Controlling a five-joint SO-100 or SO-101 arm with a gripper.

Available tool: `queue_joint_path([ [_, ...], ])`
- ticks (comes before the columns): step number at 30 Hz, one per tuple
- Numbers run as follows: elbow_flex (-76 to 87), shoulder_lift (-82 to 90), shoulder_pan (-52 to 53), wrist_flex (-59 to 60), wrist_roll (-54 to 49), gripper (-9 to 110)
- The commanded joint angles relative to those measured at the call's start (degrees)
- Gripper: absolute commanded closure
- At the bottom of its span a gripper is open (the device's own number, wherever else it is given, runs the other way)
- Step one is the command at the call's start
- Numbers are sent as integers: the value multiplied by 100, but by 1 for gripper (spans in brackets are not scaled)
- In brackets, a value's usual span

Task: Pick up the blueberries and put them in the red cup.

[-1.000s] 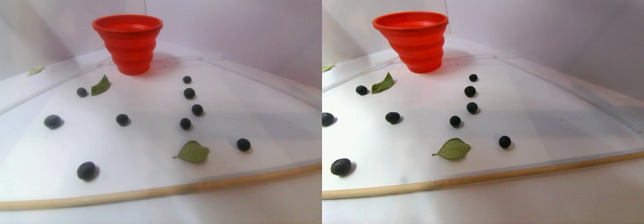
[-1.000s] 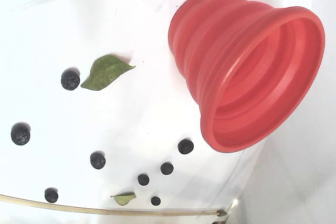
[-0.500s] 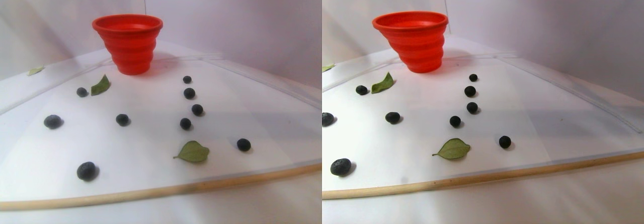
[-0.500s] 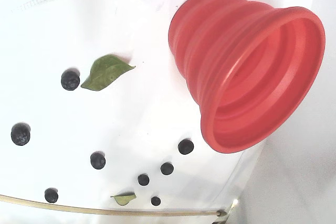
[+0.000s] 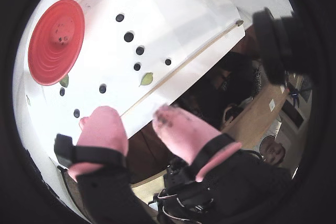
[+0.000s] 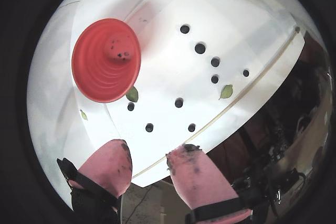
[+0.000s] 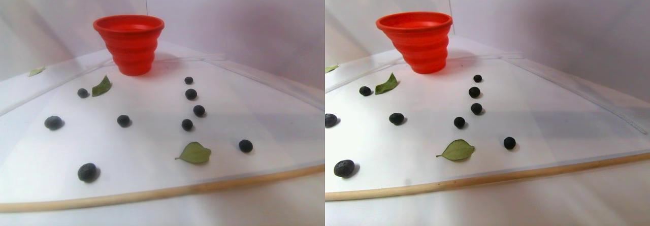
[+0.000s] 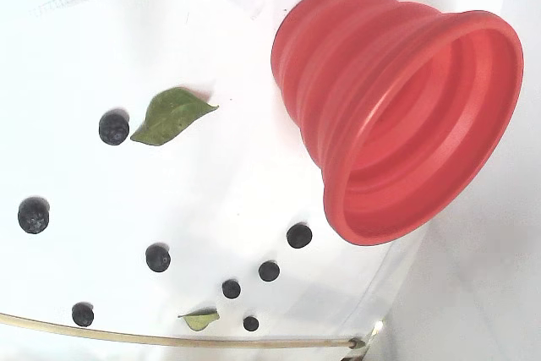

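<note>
The red cup [image 7: 130,43] stands upright at the back of the white sheet, with its ridged wall close up in the fixed view [image 8: 372,90]. From above in both wrist views, the cup [image 6: 106,59] holds a few small dark specks at its bottom. Several blueberries [image 7: 191,94] lie scattered on the sheet in front of it, one blueberry [image 8: 113,128] beside a leaf. My gripper [image 6: 149,153] hangs high over the sheet's front edge. It is open, with nothing between its pink fingertips [image 5: 107,124]. The stereo pair and fixed views do not show it.
Green leaves [image 7: 194,153] lie among the berries, and one leaf [image 8: 169,114] lies near the cup. A thin wooden strip [image 7: 152,193] borders the sheet's front edge. White walls stand behind. Dark clutter [image 5: 231,87] sits beyond the table edge in a wrist view.
</note>
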Motion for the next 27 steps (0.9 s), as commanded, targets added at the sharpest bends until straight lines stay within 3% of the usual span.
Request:
queue_joint_path([
  [1, -26, -132, 237, -316, -360, 88],
  [27, 1907, -1187, 1151, -2839, -1503, 89],
])
